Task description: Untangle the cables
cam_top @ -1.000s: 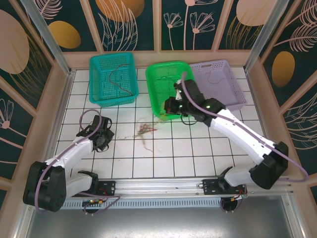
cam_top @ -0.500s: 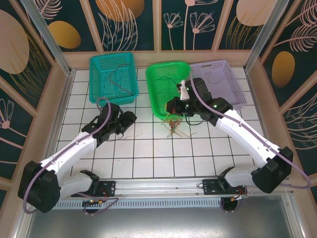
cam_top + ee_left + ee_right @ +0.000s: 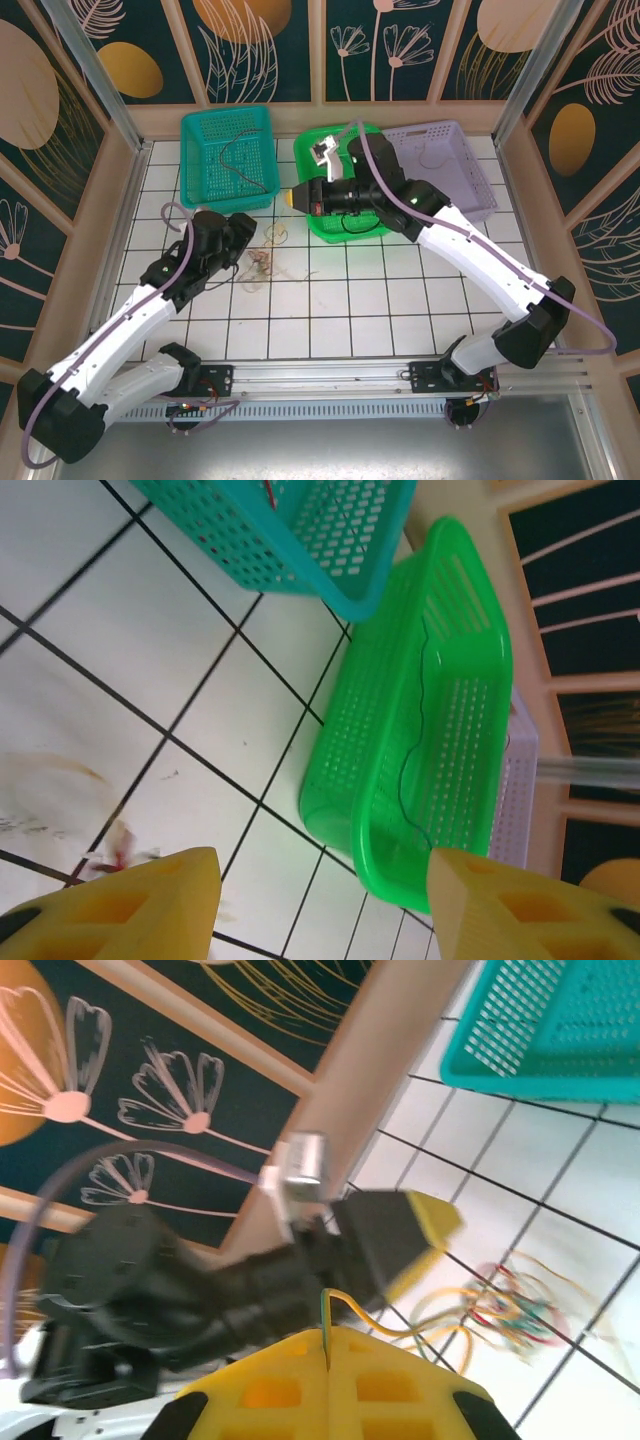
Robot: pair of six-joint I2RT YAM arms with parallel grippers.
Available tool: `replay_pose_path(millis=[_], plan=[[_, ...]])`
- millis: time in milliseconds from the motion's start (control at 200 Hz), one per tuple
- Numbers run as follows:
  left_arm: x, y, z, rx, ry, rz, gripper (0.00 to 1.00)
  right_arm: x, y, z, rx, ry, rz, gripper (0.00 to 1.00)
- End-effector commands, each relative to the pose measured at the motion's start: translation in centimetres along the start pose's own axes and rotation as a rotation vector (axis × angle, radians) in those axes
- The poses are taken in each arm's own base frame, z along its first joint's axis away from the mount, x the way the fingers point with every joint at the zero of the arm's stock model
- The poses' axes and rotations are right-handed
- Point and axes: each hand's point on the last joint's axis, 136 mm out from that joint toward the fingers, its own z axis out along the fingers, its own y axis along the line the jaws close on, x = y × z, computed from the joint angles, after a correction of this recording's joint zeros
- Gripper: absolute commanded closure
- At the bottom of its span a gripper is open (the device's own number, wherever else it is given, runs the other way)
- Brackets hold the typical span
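Here, item by item.

- **Cable tangle** point(image 3: 262, 258): a small loose knot of red, green and yellow-tan strands. It lies on the white gridded table point(image 3: 400, 300), in front of the teal basket point(image 3: 228, 158) and to the left of the green basket point(image 3: 340, 185). The right wrist view shows the tangle point(image 3: 510, 1310) blurred.
- **Left gripper** point(image 3: 243, 243): well above the table, just beside the tangle on its left. In its own camera the left gripper point(image 3: 320, 865) is spread wide. Its yellow fingertips point(image 3: 120, 900) are far apart with nothing between them, and the tangle is a faint smear by the left finger.
- **Right gripper** point(image 3: 297, 198): reaching across the near-left corner of the green basket and pointing toward the teal basket. In its own camera the right gripper point(image 3: 328, 1345) has its jaws pressed together. They pinch a single strand point(image 3: 352, 1307), yellow-tan with a touch of green at the seam, which loops away toward the tangle.
- **Teal basket**: one dark wire point(image 3: 235, 150) lies inside.
- **Green basket**: one thin dark wire point(image 3: 410, 770) runs along its floor.
- **Purple basket** point(image 3: 440, 165): last on the right, right beside the green basket, with a thin curl of wire point(image 3: 430, 152) inside.
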Motion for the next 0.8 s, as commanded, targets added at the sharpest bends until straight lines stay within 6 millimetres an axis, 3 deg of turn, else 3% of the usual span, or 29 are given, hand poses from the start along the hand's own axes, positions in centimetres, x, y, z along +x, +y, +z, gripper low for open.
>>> replay_pose_path(millis=[0,165,300,571,711,791], plan=[[-0.2,3.0,-0.3,-0.122,-0.027,-0.022,0.44,3.5,-4.9,0.5,0.107,0.046,0.052,1.0],[2.2,7.2,0.7,-0.268,0.071,-0.074,0.44,10.3,-12.8,1.3,0.277,0.161,0.171,1.0],[3.8,8.6,1.4,-0.315,0.147,-0.079,0.44,13.1,-15.5,1.3,0.339,0.21,0.198,1.0],[6.7,9.2,2.8,-0.354,0.261,-0.011,0.44,14.3,-17.1,1.2,0.385,0.226,0.2,1.0],[7.3,8.9,4.4,-0.364,0.292,0.169,0.46,14.3,-17.2,1.3,0.389,0.223,0.204,1.0],[6.6,7.6,5.4,-0.354,0.274,0.289,0.46,14.3,-17.2,1.3,0.387,0.222,0.208,1.0]])
